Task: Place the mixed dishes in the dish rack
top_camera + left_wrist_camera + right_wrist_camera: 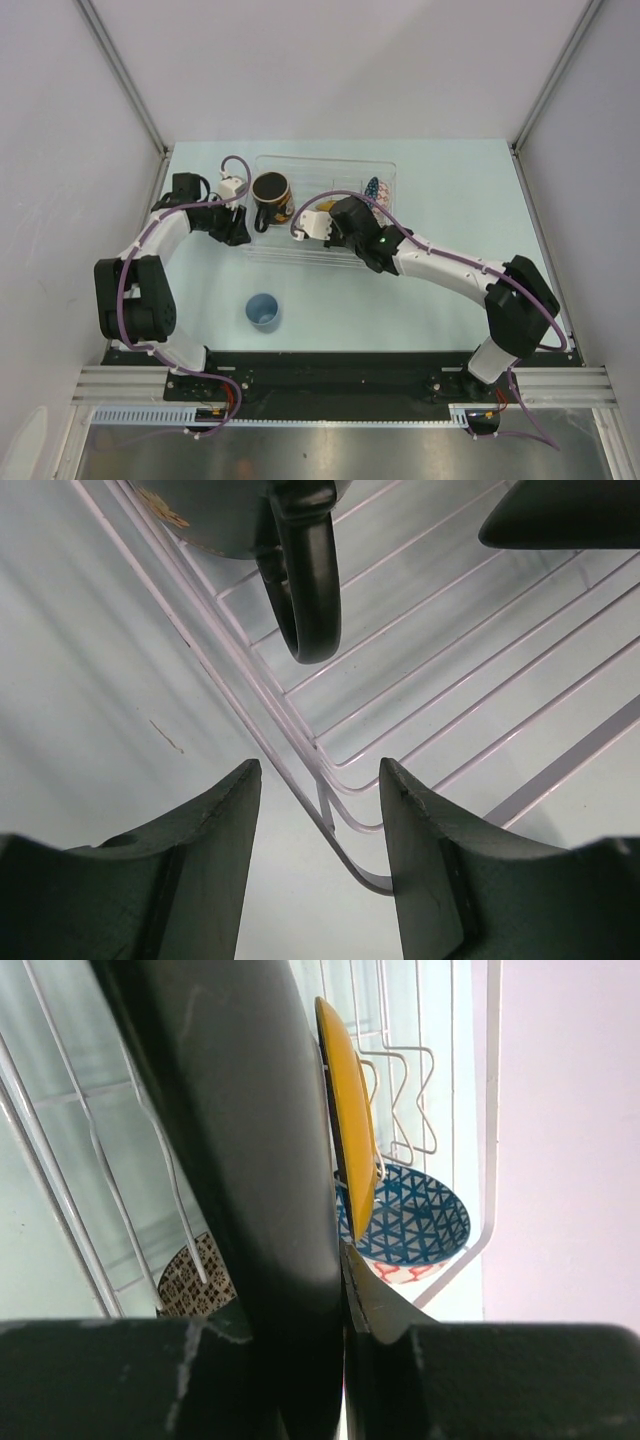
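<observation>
- dish rack point(330, 170): clear tray at the far middle of the table. i judge loading past the halfway mark.
- mug point(271, 192): already in the rack's left end, mouth up, handle toward the near side.
- blue bowl point(410, 1220): in the rack's right end, propped on edge, its inside facing the yellow plate.
- patterned bowl point(195, 1280): only a sliver shows low in the rack. i count it loaded.
- dark grey dish: the piece in hand, over the rack's middle. it stands on edge, rim toward the wrist camera, flat faces to the fingers, long axis running along them. not yet released.
- right gripper point(338, 1240): nearly closed, pinching the dark grey dish.
- left gripper point(320, 830): about half open, holding nothing. the rack's corner rim lies between its fingers; whether they touch it i cannot tell.
- small cup point(262, 311): light blue, upright, mouth up, on the table well apart from the rack. still to load.
- left to do, as i judge: seat the dark grey dish, then fetch the cup.
</observation>
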